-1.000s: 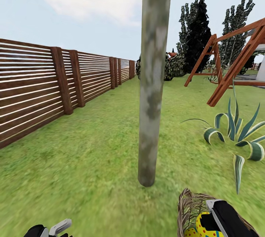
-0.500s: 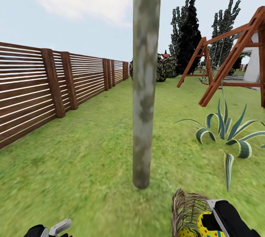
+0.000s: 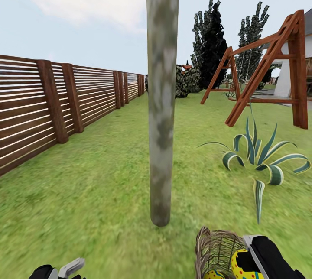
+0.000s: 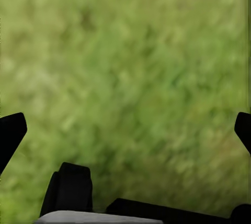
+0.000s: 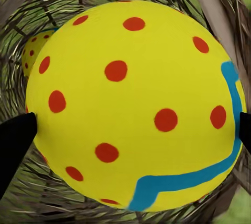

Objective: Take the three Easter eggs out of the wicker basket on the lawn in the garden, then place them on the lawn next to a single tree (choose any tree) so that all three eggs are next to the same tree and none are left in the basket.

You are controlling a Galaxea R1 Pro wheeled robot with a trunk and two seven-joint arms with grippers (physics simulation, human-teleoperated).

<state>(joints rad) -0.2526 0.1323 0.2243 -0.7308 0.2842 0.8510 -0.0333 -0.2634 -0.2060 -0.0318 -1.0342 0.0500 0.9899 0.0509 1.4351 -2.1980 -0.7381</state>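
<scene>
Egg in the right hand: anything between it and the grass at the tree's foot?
The egg sits between the right hand's fingers, inside the basket, so the wicker wall and rim stand between it and the tree. Beyond the rim, the lawn up to the trunk looks bare.

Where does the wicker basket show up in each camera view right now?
Head view: wicker basket at the bottom edge, right of the tree trunk.
Right wrist view: its weave rings the Easter egg.
Left wrist view: grass, no basket.
Shared landmark: that egg.
</scene>
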